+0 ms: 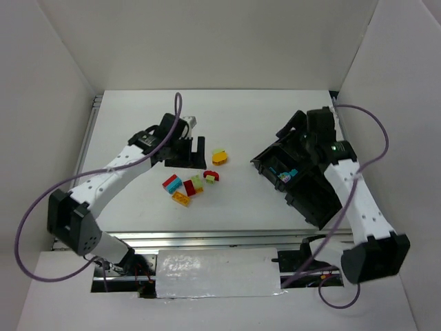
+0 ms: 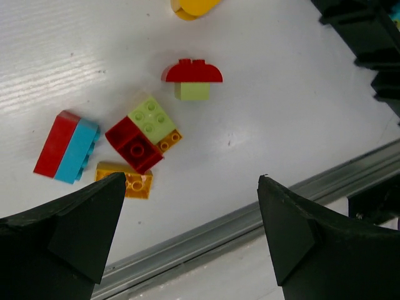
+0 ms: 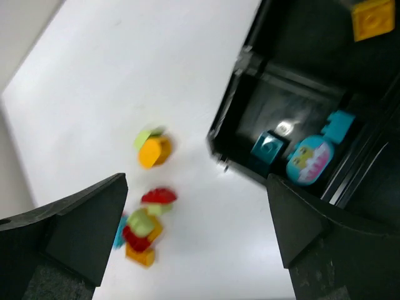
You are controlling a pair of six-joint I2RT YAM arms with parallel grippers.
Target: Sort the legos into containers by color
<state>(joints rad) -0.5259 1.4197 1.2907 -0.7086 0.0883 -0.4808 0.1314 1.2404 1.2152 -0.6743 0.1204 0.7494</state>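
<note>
Both arms hang with fingers spread wide and empty: the left gripper (image 2: 190,187) sits over the loose legos (image 2: 140,140) clustered mid-table, likely lining up a pick; the right gripper (image 3: 197,184) is above the tray (image 3: 228,119), where 1 compartment holds cyan bricks (image 3: 270,145) and another an orange brick (image 3: 372,19); bare table separates pile from tray wall, but the metal rail (image 2: 250,219) runs near the pile
</note>
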